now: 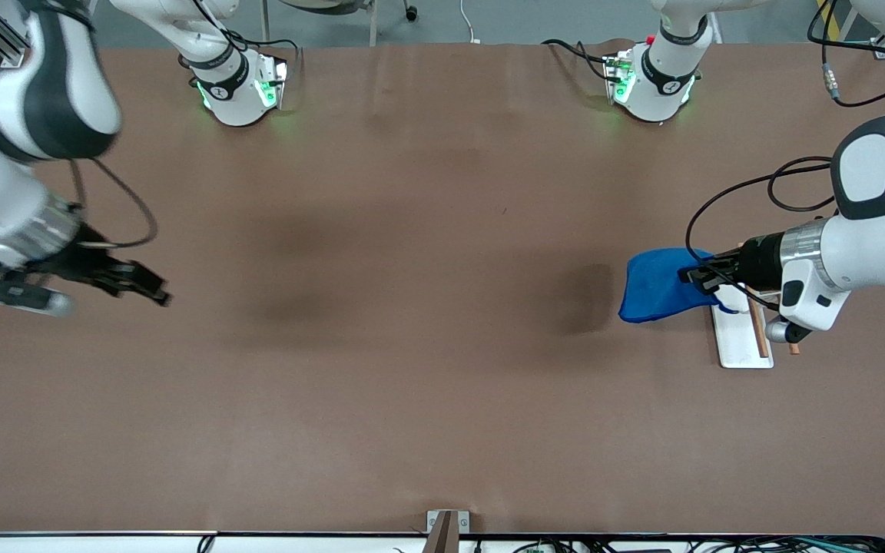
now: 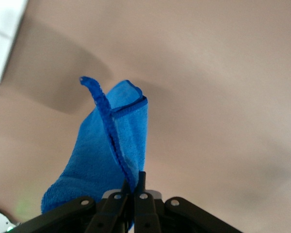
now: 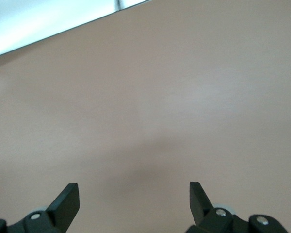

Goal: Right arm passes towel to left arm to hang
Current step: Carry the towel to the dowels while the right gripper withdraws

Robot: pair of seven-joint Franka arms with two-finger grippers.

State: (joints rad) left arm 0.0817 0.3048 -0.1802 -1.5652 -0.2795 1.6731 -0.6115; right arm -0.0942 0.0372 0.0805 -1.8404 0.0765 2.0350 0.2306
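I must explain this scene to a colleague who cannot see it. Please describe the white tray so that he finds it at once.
Look to the left arm's end of the brown table. There the left pincer, shut on the blue towel, hangs over a flat white tray with wooden rods. It is the only white thing lying on the table; the right pincer is open at the right arm's end.

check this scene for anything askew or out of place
Nothing stands out. The left claw is shut on the blue towel, which hangs beside the white tray. The right claw is open over bare table.
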